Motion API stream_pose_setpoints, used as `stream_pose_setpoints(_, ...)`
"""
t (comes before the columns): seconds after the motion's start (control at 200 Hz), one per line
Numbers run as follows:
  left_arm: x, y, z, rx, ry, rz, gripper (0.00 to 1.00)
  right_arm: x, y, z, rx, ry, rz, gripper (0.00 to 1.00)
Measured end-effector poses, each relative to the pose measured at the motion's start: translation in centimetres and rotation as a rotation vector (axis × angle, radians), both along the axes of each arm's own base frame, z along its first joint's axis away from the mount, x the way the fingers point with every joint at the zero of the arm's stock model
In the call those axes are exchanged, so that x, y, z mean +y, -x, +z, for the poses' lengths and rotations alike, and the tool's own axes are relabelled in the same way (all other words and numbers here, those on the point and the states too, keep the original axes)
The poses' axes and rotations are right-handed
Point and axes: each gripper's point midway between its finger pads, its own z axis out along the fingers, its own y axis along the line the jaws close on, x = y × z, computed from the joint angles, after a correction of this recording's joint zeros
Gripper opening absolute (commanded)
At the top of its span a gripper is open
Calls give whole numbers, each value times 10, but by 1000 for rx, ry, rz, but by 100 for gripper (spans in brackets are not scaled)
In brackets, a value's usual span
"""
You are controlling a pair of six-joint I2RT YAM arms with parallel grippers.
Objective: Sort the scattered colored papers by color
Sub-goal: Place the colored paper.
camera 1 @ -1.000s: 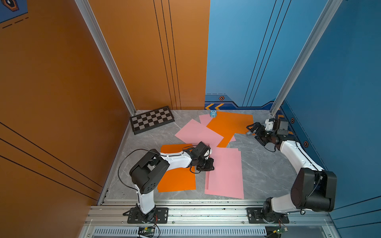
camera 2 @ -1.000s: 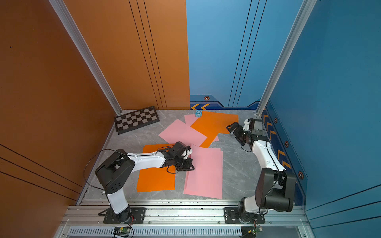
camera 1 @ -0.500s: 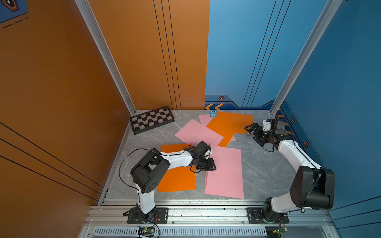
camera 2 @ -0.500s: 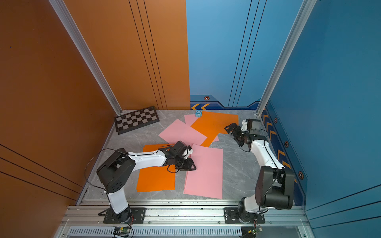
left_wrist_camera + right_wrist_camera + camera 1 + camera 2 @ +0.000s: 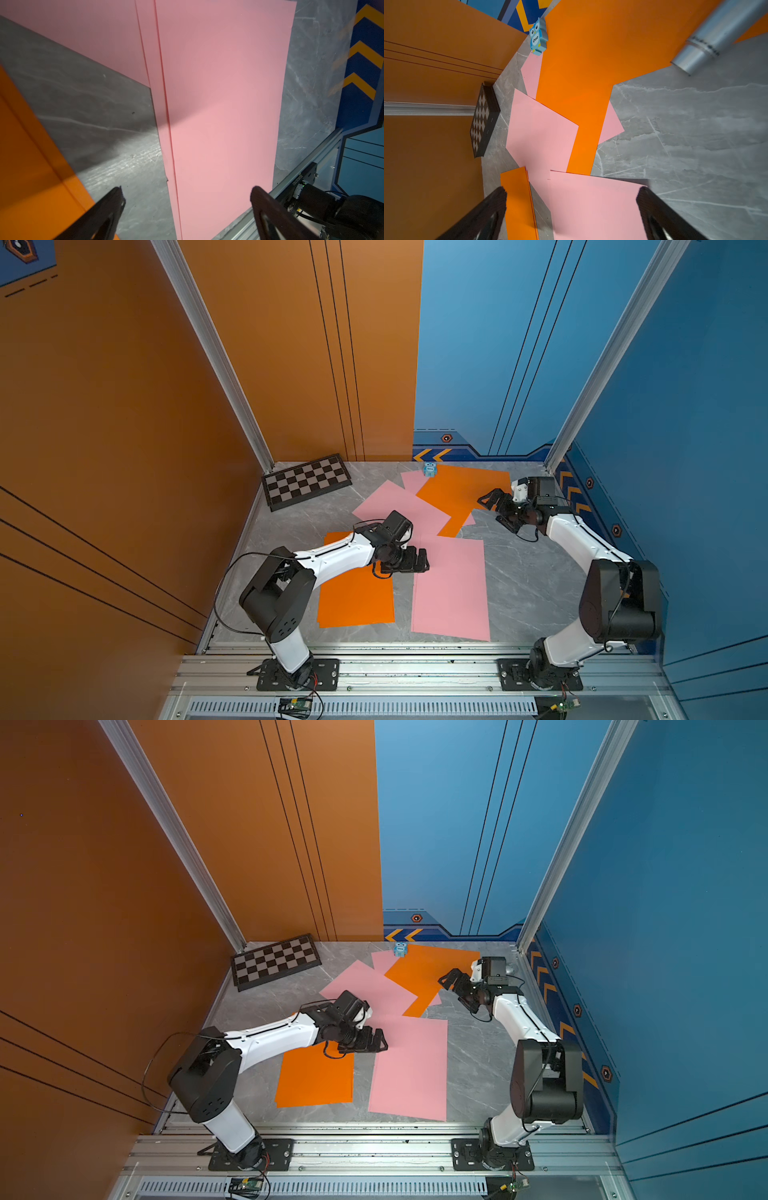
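Pink papers lie stacked near the front (image 5: 451, 589) (image 5: 409, 1069), and orange papers are stacked to their left (image 5: 355, 599). At the back, an orange paper (image 5: 461, 489) overlaps other pink papers (image 5: 390, 502). My left gripper (image 5: 424, 561) (image 5: 187, 199) stands open over the near pink stack's left edge, with nothing between its fingers (image 5: 113, 203). The stacked pink sheets (image 5: 224, 104) lie flat below it. Beside the far orange paper's (image 5: 581, 72) right edge, my right gripper (image 5: 492, 512) (image 5: 571, 199) hovers open and empty.
A black-and-grey chessboard (image 5: 306, 481) lies flat in the back left corner. A small blue owl figure (image 5: 429, 469) stands on the far orange paper's back corner. Walls close in on three sides, and an aluminium rail (image 5: 415, 664) runs along the front.
My left gripper went from shut to open at the pink stack's edge, and the top pink sheet now lies squarer on the stack. The right gripper edged left toward the far orange paper.
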Motion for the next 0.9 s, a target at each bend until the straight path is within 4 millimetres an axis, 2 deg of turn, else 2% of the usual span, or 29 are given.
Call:
stream_pose_setpoints(0.11,18,-30,15,-40,15,69,98,21,-12,-10,20,13,54,100)
stream_pose_setpoints(0.245,51,-78,35,-87,43,191,98,54,-33,-20,26,32,142,100)
stream_pose_setpoints(0.34,71,-109,40,-100,58,263,98,77,-49,-27,19,55,213,100)
stream_pose_setpoints(0.425,88,-132,33,-77,87,334,98,94,-60,-33,13,76,268,100)
stream_pose_setpoints(0.566,107,-151,8,2,126,445,98,113,-75,-45,11,103,334,100)
stream_pose_setpoints(0.696,112,-164,-11,66,144,518,98,120,-91,-59,15,126,371,100)
stream_pose_setpoints(0.901,114,-183,-19,112,177,608,98,126,-105,-75,25,154,417,100)
